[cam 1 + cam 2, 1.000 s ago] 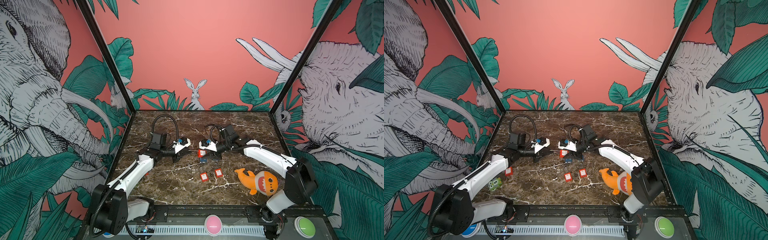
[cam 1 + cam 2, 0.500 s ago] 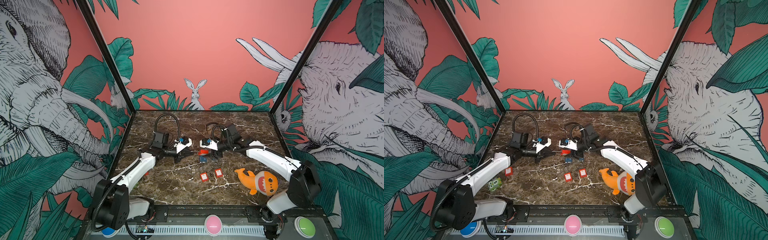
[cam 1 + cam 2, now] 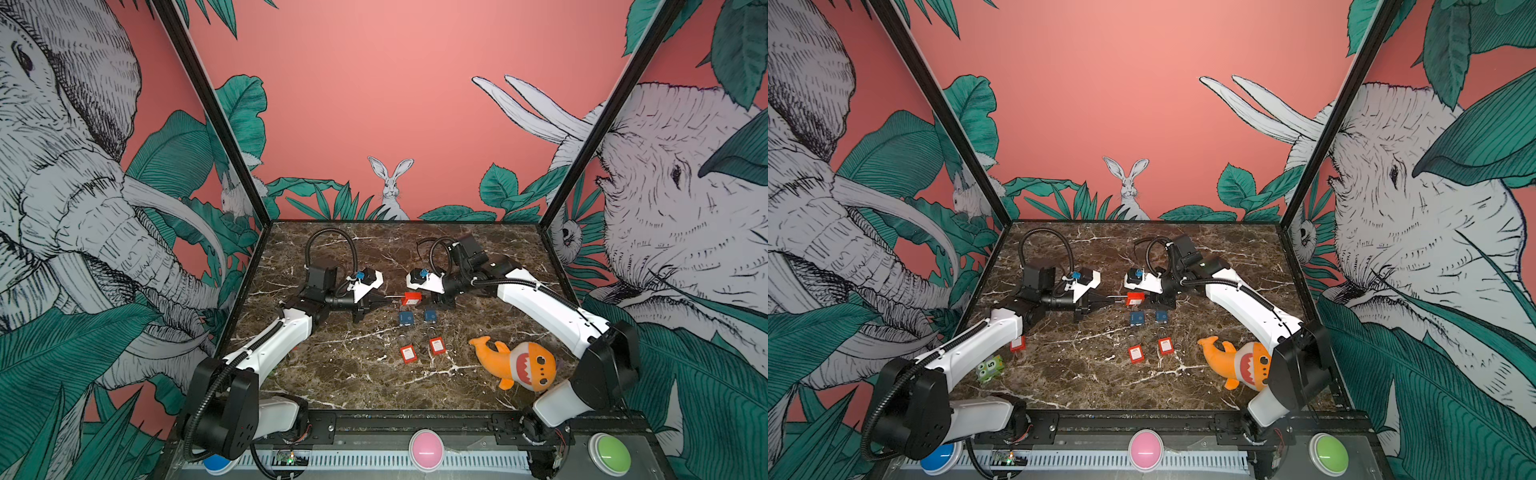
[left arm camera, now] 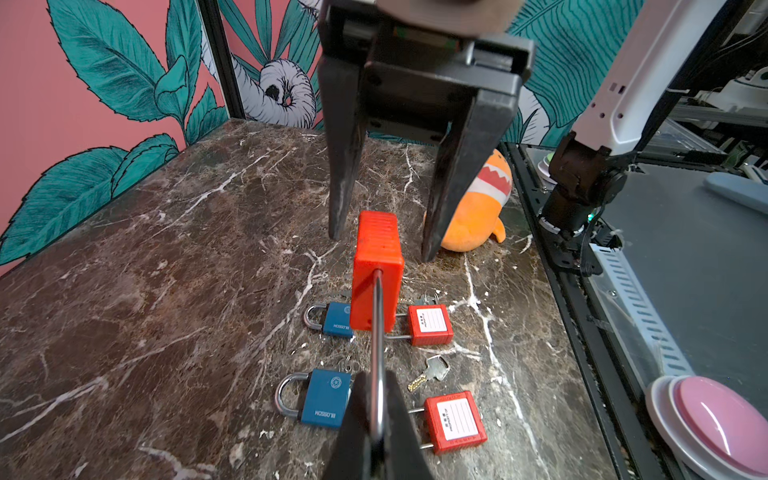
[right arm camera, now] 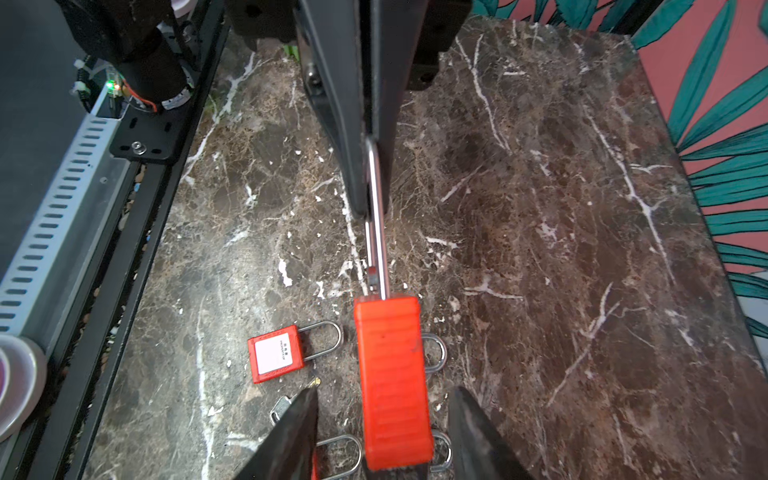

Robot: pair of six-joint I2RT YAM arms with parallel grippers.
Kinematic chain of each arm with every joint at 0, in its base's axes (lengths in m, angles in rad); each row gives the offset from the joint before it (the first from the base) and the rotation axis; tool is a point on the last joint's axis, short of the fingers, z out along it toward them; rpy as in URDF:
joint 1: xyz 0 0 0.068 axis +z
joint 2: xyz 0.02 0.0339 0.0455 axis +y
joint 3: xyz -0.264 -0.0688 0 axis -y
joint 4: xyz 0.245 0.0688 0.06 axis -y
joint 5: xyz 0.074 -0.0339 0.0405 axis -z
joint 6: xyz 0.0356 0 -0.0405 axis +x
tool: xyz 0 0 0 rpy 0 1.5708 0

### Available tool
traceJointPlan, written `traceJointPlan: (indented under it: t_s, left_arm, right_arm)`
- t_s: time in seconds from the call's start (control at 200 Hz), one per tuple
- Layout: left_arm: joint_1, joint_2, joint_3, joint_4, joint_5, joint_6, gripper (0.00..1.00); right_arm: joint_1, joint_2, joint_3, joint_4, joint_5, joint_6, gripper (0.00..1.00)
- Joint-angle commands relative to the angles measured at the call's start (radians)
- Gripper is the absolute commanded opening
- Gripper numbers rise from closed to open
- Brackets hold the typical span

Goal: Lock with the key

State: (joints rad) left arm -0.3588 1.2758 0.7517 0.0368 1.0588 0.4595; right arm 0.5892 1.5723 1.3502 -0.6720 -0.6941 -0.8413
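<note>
Seeing left gripper (image 4: 376, 415) pinched tight on the steel shackle (image 4: 377, 332) of the red padlock (image 4: 376, 282). Holds it roughly level in the air above the marble table (image 3: 357, 374), mid-workspace between the two arms in both top views, with the body pointing at the right arm. Right gripper (image 5: 382, 392) spread apart, fingers (image 4: 340, 166) straddling the far end of the red body. Visible gap on each side in the right wrist view, so gripping nothing. Can't tell whether anything sits in the keyway. Loose key (image 4: 432, 372) flat on the table below, between the two red tagged padlocks (image 3: 408, 354). Blue padlocks (image 3: 406, 318) just beside those, all clear of both grippers. Orange shark plush (image 3: 515, 363) toward the right arm's base, apart from the locks.
</note>
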Motion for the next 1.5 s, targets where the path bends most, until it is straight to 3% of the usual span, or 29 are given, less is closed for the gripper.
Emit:
traceJointPlan:
  t_s: [0.0,0.335,0.805,1.316,1.416,1.496]
  left_arm:
    - [-0.018,-0.034,-0.009,0.066,0.037,-0.007,0.00]
    - [-0.051,-0.038,-0.014,0.088,0.021,0.002,0.00]
    - [-0.114,-0.002,0.003,0.118,0.016,-0.018,0.00]
    - [-0.164,0.117,0.053,0.218,0.015,-0.114,0.00]
    - [-0.167,0.141,0.045,0.268,0.018,-0.139,0.00]
    - [-0.164,0.145,0.031,0.312,0.010,-0.154,0.00]
  right_arm:
    - [0.003,0.022,0.041,-0.063,-0.074,-0.035,0.46]
    - [0.003,0.069,0.096,-0.176,-0.132,-0.102,0.26]
    - [0.004,0.067,0.107,-0.177,-0.148,-0.133,0.09]
    - [0.024,0.043,0.089,-0.008,-0.099,-0.069,0.09]
    - [0.027,0.063,0.118,-0.029,-0.098,-0.059,0.11]
    - [0.026,0.062,0.128,-0.060,-0.046,-0.060,0.20]
